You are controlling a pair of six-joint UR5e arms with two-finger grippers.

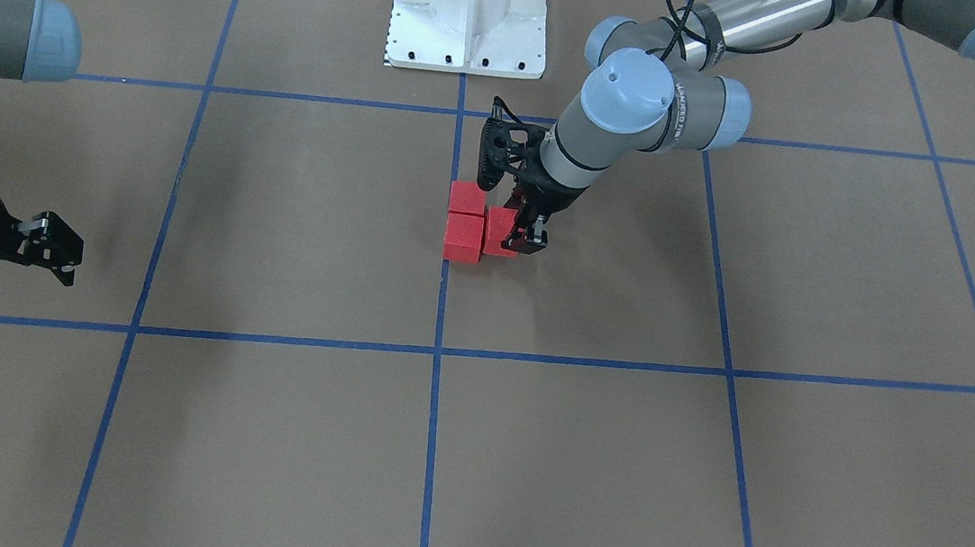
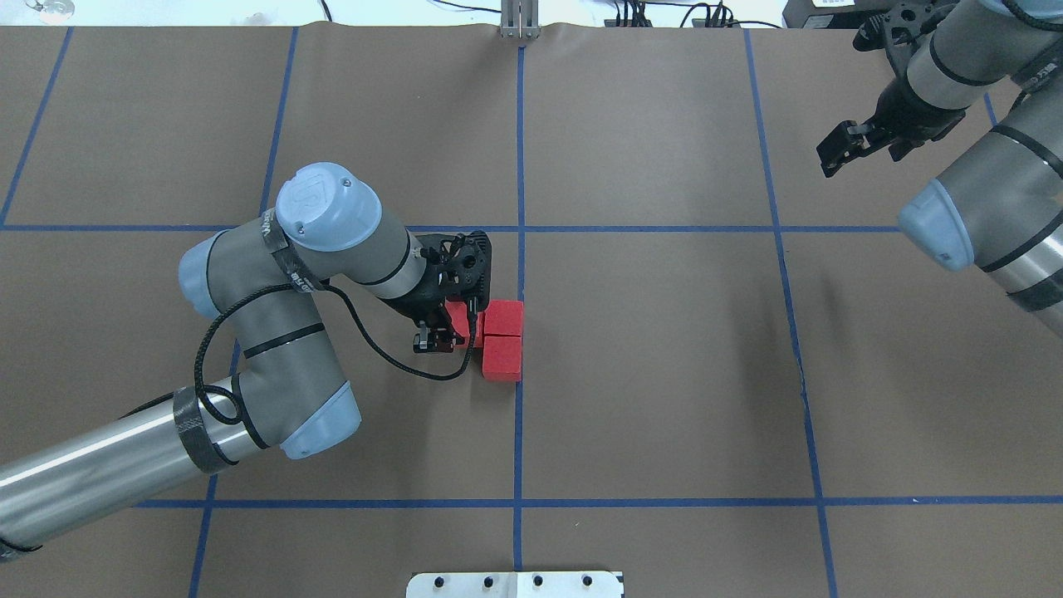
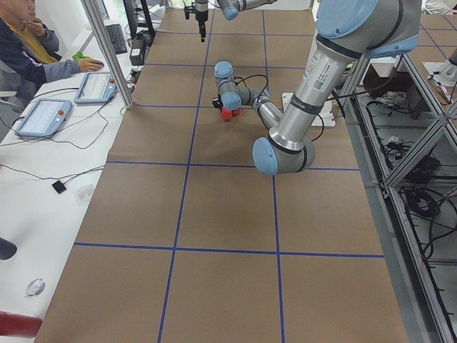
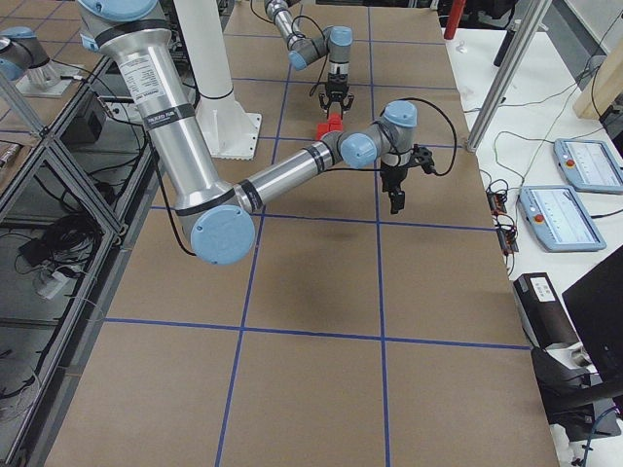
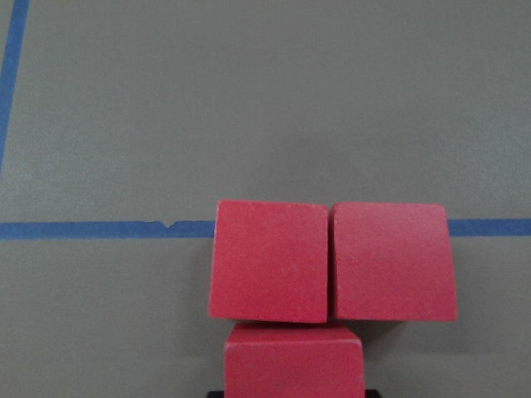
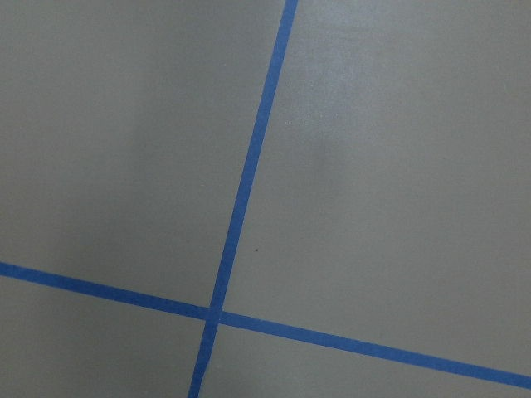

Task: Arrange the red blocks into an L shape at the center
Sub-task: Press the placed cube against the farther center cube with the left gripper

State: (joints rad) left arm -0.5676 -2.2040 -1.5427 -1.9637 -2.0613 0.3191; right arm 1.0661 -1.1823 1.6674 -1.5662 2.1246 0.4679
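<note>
Red matte cube (image 5: 294, 363) nearest your left gripper (image 1: 526, 240) butts against one of two matching red cubes (image 5: 270, 261) lined along the blue tape centre line (image 5: 83, 230), so the L looks formed. Those jaws still clamp it. Lift off crooked and a finger could drag it askew. Farther off, your right gripper (image 1: 70, 259) hangs spread, empty.

A: Block colour?
B: Three small matte red cubes (image 1: 463, 239), plain and unpatterned.
A: Ground?
B: Brown matte tabletop (image 1: 303, 218), gridded by thin blue tape lines (image 1: 430, 449); white metal base (image 1: 470, 9).
</note>
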